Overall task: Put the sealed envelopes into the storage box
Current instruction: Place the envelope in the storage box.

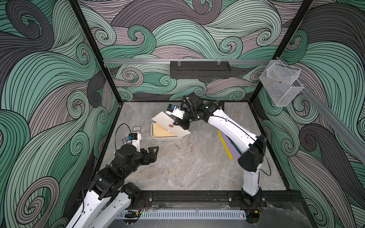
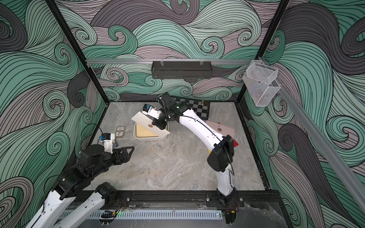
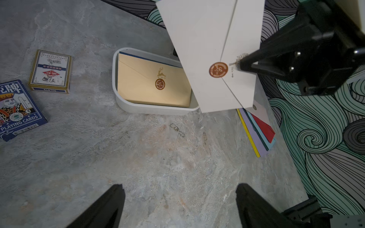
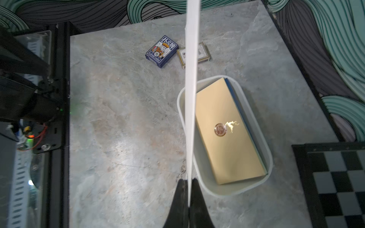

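Tabletop (image 1: 187,167) nearest the arms lies open, with the left gripper (image 3: 179,194) spread and empty above it; a stack of envelopes (image 3: 256,136) lies under the right arm. Farther on, the storage box (image 3: 115,79) holds a peach envelope (image 3: 142,84), and the right gripper (image 4: 190,181) pinches a cream envelope (image 3: 207,49) slanted above it. It is probably best to level it, square it to the box's long walls, lower it and only then release. The playing-card packs (image 3: 49,71) lie apart from the box.

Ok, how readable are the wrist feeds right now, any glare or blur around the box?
In the right wrist view the white envelope, pinched in the right gripper, is edge-on and smeared close to the lens, hiding part of the storage box; the gold deer on the peach envelope glares white. In the left wrist view the white envelope's seal reads sharp and evenly lit.
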Motion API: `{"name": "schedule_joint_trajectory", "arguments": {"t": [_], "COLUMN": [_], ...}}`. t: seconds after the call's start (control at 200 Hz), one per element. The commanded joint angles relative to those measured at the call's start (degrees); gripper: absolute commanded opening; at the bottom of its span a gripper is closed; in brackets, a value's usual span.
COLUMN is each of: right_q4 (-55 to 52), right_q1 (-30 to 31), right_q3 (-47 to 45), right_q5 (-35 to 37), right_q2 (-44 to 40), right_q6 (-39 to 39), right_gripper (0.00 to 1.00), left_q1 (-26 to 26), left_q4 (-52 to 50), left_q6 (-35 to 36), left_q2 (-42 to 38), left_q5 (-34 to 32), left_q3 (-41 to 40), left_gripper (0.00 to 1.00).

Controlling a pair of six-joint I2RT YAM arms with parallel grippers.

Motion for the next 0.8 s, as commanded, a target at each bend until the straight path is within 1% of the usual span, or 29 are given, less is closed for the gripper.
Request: {"name": "schedule_joint_trajectory", "arguments": {"t": [0.0, 0.055, 0.16, 0.245, 0.58, 0.796], "right_q4": [-12.9, -13.0, -12.8, -12.8, -12.9, -12.8], "right_q1": [1.0, 1.6, 1.7, 2.0, 4.2, 5.1], "right_q3": [14.2, 18.1, 23.4, 26.0, 20.2, 21.8], "right_q5": [10.7, 14.1, 17.1, 17.1, 16.0, 16.1], "right_q2": [7.6, 10.5, 15.2, 17.5, 18.3, 21.4], "right_q6": [-12.0, -15.0, -17.8, -18.4, -22.5, -22.6], "right_gripper": [0.0, 0.0, 0.0, 0.0, 0.0, 0.0], "left_q1": [0.3, 0.3, 0.3, 0.3, 0.3, 0.2], "left_q4": [-1.0, -0.8, -0.2, 0.2, 1.0, 1.0], "left_q6": [2.5, 2.6, 2.6, 2.9, 3.1, 3.1], "left_q2": [1.7, 2.0, 2.0, 1.7, 1.1, 1.3], "left_q5": [0.0, 0.2, 1.4, 2.4, 2.7, 3.0], "left_q3": [1.1, 1.0, 0.7, 0.5, 0.0, 0.0], "left_gripper": [0.92, 0.92, 0.92, 0.92, 0.92, 0.92]}}
